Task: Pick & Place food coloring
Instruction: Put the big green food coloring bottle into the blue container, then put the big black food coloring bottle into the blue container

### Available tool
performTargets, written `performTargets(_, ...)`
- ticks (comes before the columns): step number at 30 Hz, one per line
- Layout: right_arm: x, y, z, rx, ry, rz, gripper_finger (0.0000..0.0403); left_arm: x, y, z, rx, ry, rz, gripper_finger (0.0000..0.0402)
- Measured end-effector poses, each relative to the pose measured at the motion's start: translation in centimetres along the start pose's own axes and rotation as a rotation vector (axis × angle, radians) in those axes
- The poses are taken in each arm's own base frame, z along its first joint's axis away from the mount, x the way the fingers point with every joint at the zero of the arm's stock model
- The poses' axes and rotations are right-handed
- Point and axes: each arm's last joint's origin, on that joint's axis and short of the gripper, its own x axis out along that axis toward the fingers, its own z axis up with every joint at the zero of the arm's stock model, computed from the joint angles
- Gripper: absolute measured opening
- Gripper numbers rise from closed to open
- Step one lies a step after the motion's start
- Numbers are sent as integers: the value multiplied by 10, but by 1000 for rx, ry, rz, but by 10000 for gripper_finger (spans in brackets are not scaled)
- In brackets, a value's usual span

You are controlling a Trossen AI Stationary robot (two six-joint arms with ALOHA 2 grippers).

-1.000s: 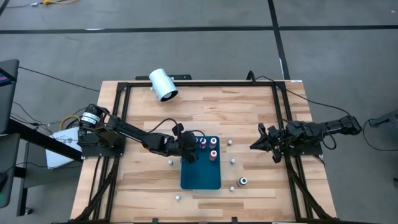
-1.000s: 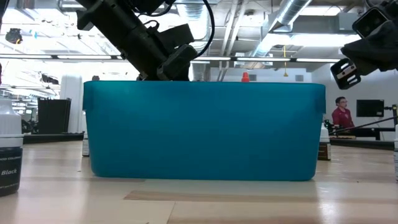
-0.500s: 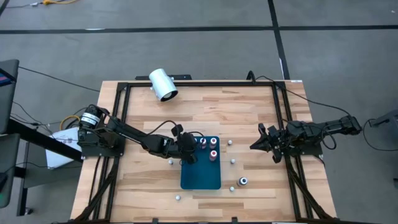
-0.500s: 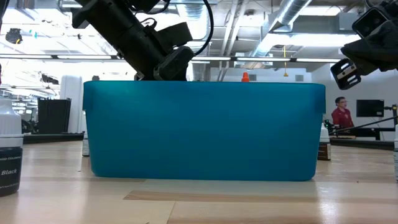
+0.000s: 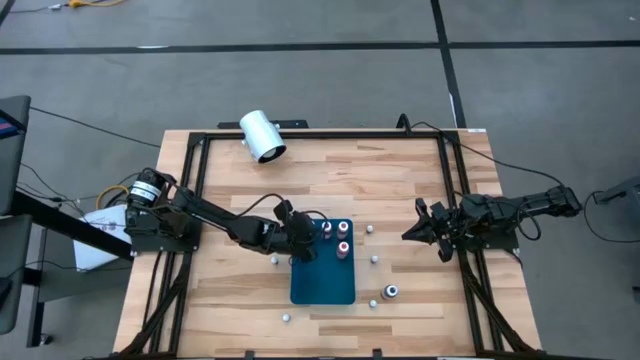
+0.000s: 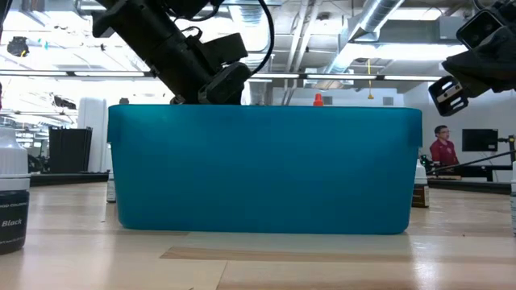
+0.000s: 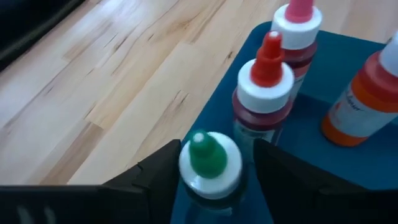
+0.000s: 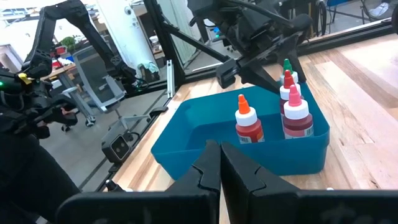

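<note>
A teal tray (image 5: 322,282) stands mid-table. In its far end stand a red-tipped bottle (image 7: 266,93), a pink-tipped bottle (image 7: 297,34) and an orange bottle (image 7: 360,99). My left gripper (image 5: 298,243) reaches over the tray's far left corner and is opening around a green-tipped bottle (image 7: 208,163), which stands upright beside the red one. In the right wrist view the green tip (image 8: 286,64) shows behind the other bottles. My right gripper (image 8: 219,163) is shut on nothing and hovers by the table's right edge (image 5: 428,228). My left gripper has the green-tipped bottle loosely between its two fingers (image 7: 158,177), just under the white cap (image 7: 214,183). The cap hides any contact. The fingers slant down from the table's left side. The bottle is upright inside the tray; its base is hidden.
A dark bottle (image 5: 390,292) stands on the table right of the tray, and small white caps (image 5: 375,260) lie around it. A white cylinder (image 5: 262,136) lies at the far edge. A black-labelled bottle (image 6: 12,193) stands near the low camera.
My left gripper has opened further over the tray's far left corner. My right arm and the bottles in the tray have kept still.
</note>
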Motion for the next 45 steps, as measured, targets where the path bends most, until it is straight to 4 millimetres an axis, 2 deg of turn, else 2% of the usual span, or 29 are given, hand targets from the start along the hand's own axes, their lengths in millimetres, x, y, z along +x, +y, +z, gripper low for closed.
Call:
performTargets(7,0,0,0,1,0,1,0,-2,-2,0,27,-2,-3,235)
performTargets(16,0,0,0,1,-1,1,0,-19,7,12,32,4,-3,243)
performTargets(33,0,0,0,0,-3,1,0,-82,36,54,-94,-122,-175,242)
performTargets(45,0,0,0,0,-5,0,0,-132,52,57,-105,-146,-245,242)
